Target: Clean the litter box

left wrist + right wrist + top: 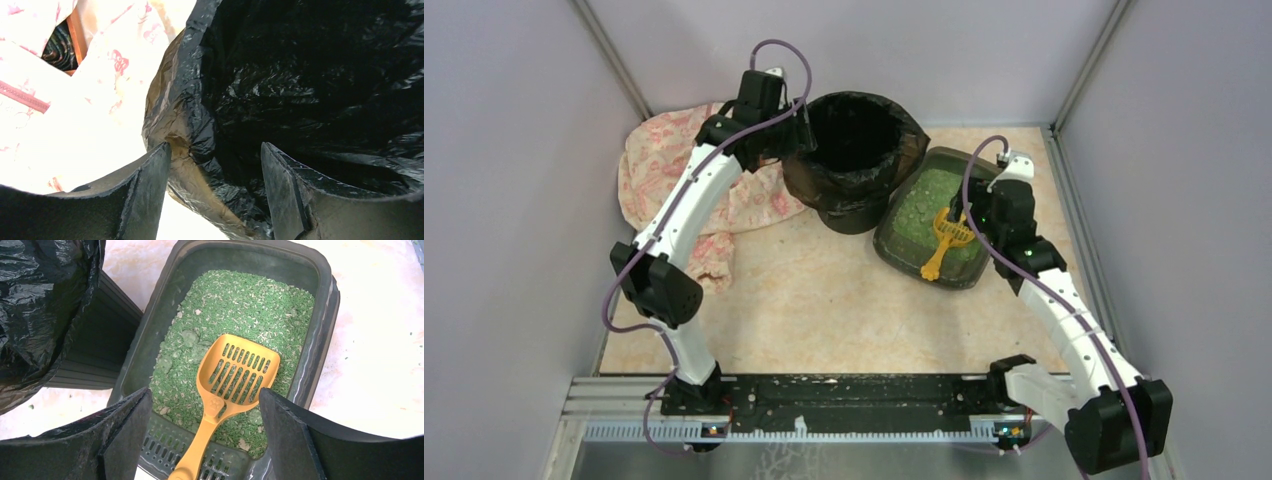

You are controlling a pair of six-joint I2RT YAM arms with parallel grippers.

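Left gripper (215, 150) is at the left rim of the bin (824, 185). The jaws are wide apart and straddle the edge, one finger outside and the other inside the black bag. The bag's folded lip sits between them, close to the outer finger. I can't tell if that finger touches it, and nothing is clamped.

Right gripper (205, 392) hangs over the litter box (326, 305) with its jaws wide apart too. The handle of the yellow scoop (240, 372) runs in the gap between the fingers lower down, clear on both sides — not gripped.

The litter box sits on the table (824, 300), right of the bin, with its left edge just beside the bin's ribbed wall. Contact there is not clear from my views. From above, the litter box lies skewed to the table edges.

Green granules (240, 305) cover its floor, with paler clumps mixed in. The scoop lies inside — slotted head flat on the granules, handle lying over the grated strip at the near end.

The pink patterned cloth (659, 160) is bunched at back left, under the left arm and beside the bin.
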